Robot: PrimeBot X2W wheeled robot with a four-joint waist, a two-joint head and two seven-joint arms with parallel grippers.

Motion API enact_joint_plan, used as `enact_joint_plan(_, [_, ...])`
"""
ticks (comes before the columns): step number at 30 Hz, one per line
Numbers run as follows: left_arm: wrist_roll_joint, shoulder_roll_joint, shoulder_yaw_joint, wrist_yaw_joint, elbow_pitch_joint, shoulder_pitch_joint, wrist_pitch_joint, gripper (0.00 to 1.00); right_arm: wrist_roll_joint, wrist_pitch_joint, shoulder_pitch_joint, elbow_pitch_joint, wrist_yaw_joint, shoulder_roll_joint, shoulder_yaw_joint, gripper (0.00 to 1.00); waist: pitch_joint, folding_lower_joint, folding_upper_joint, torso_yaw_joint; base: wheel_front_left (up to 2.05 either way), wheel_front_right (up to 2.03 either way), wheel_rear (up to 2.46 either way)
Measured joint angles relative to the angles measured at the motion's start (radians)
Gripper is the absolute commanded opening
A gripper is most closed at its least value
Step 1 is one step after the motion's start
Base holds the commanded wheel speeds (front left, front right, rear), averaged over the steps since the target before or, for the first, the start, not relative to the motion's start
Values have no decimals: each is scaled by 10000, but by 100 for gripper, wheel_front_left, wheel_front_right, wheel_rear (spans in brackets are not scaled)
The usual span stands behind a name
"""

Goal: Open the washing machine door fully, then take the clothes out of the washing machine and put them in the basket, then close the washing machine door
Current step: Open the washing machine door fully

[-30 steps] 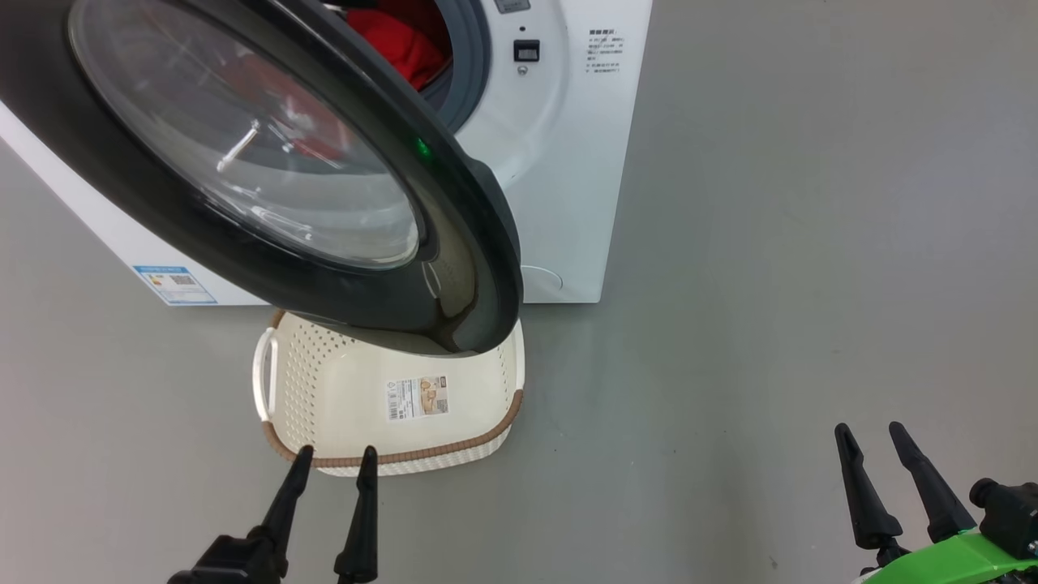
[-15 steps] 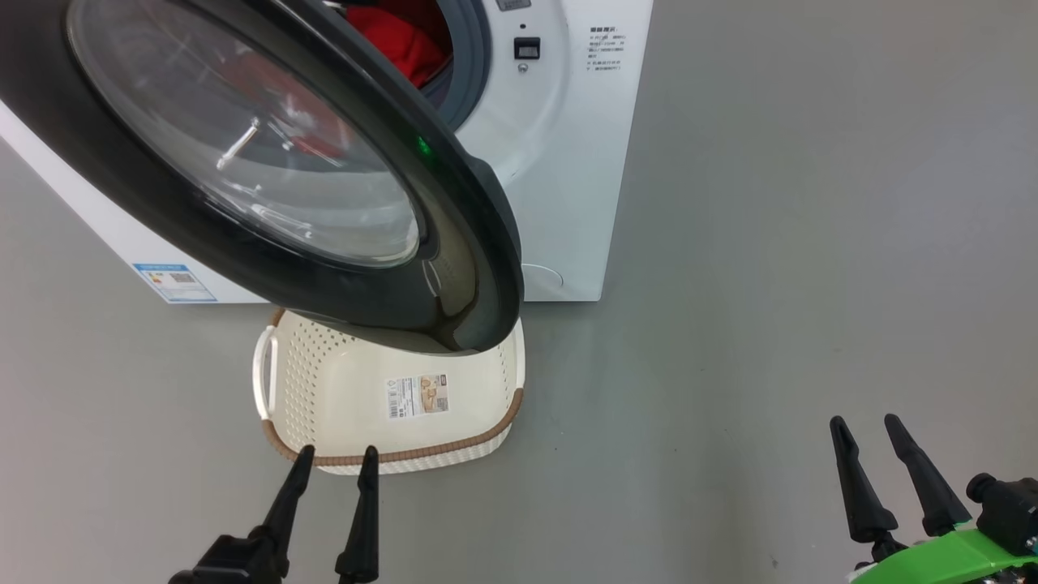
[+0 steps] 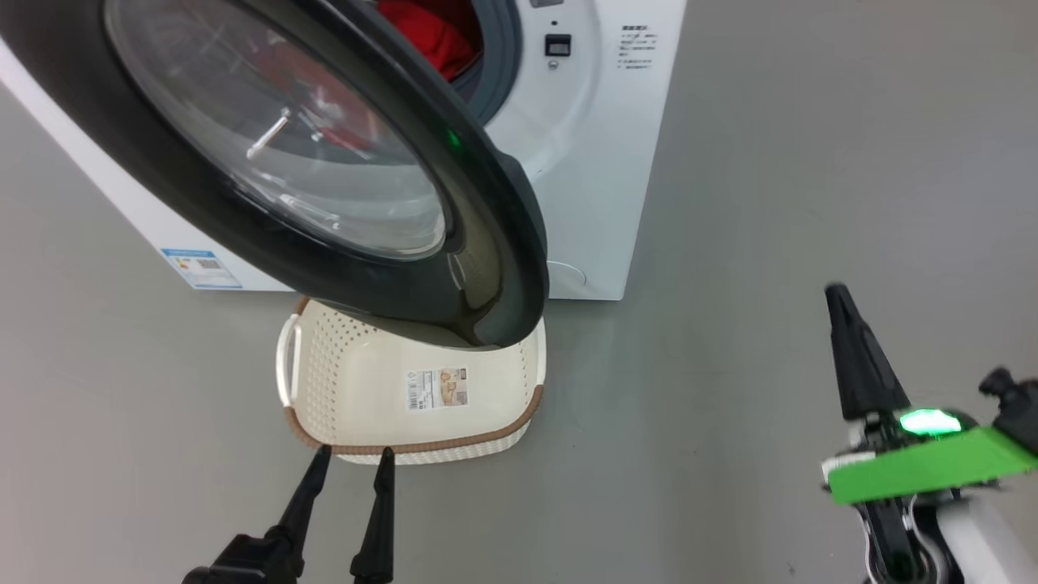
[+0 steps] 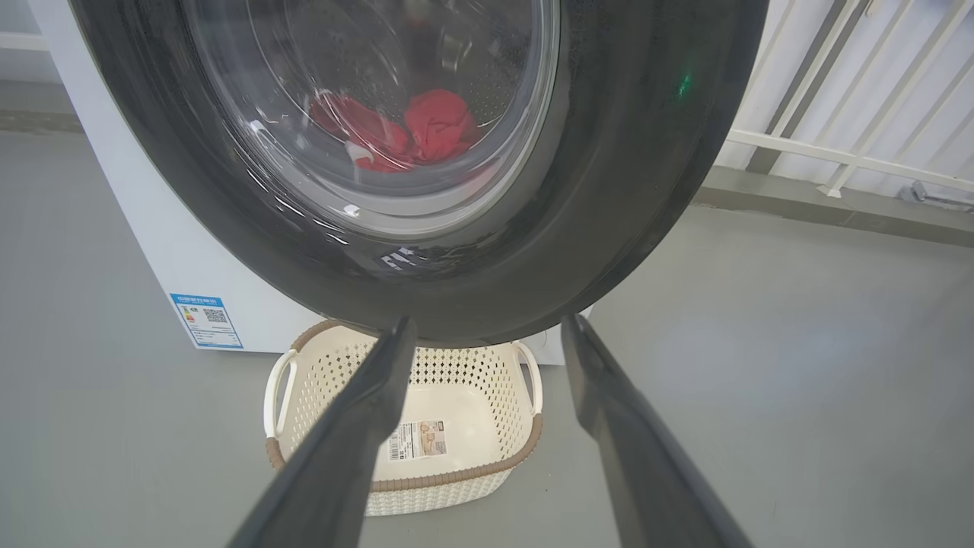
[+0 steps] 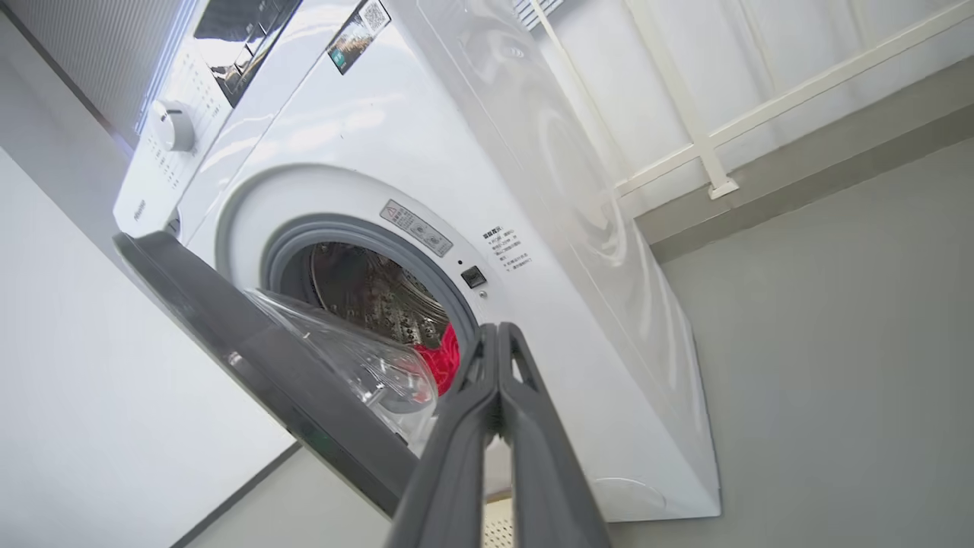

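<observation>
The washing machine (image 3: 592,162) stands white at the top of the head view. The washing machine door (image 3: 486,243), black-rimmed with a glass bowl, hangs partly open over the far half of the basket (image 3: 365,389). The red clothes (image 3: 430,36) lie inside the drum. My left gripper (image 3: 355,451) is open just before the basket's near rim, holding nothing. My right gripper (image 3: 839,304) is shut and empty, raised over bare floor to the right. In the left wrist view, the left gripper (image 4: 488,323) faces the door (image 4: 609,190), the clothes (image 4: 426,129) and the basket (image 4: 456,479). In the right wrist view, the right gripper (image 5: 494,329) points at the drum opening, clothes (image 5: 441,358) and door (image 5: 266,365).
Grey floor (image 3: 770,203) lies wide to the right of the machine. A blue sticker (image 3: 201,268) marks the machine's lower left front. A white railing (image 4: 837,152) runs along the wall beyond the door. A green plate with a lit lamp (image 3: 924,422) sits on my right wrist.
My right gripper has shut its fingers and risen up the head view. The head camera shifted a little, sliding the scene rightward. The left gripper, door and basket have not moved.
</observation>
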Motion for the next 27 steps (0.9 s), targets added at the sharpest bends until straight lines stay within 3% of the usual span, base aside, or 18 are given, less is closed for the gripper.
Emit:
enact_joint_plan(1, [-10,2,-77,4,-10,-31,0,100,861,0,-444,-125,0,-79,286,0,35,0,-1,112,0,0,0])
enact_joint_plan(2, [-10,2,-77,4,-10,-31,0,100,861,0,-444,-125,0,-79,286,0,35,0,-1,112,0,0,0])
enact_joint_plan(5, [-81,2,-224,15,-56,-78,0,100,2303,0,-1190,-284,0,-272,546,0,116,0,0,292,0,0,0])
enact_joint_plan(12, [-284,0,-650,157,-182,-501,0,100,6525,433,-2960,-441,0,-911,1383,0,461,0,0,781,0,0,0])
enact_joint_plan(19, [-562,-2,-1195,311,-265,-719,0,100,9772,3891,-4107,167,-2,-892,851,0,872,0,0,1380,0,0,0])
enact_joint_plan(27, [-825,-4,-1760,477,-343,-1059,0,100,10913,7682,-5101,2297,-2,-1097,750,0,1267,0,0,2012,0,0,0])
